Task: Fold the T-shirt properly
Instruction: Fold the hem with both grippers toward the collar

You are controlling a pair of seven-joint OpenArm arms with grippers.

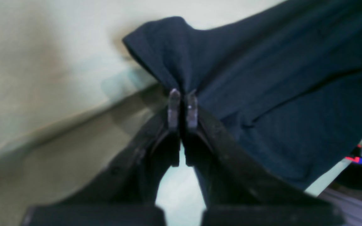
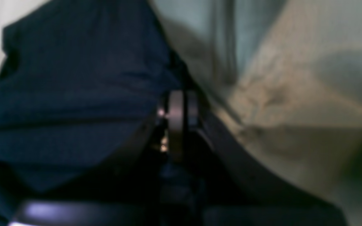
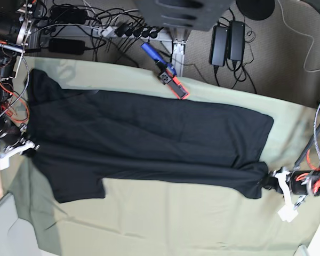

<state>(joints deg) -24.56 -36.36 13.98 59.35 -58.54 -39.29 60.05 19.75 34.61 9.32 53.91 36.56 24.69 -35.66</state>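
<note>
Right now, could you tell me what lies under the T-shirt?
A pale green cloth shows around the T-shirt on every side and runs beneath it. Anything directly under the shirt is covered and cannot be seen.

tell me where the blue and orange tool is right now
In the base view it lies at the table's far edge, near the middle, just beyond the T-shirt: the blue and orange tool.

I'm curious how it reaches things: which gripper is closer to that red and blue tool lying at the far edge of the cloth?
Hard to call; perhaps the left. The tool lies roughly midway. Right gripper and left gripper each pinch an end of the T-shirt.
</note>
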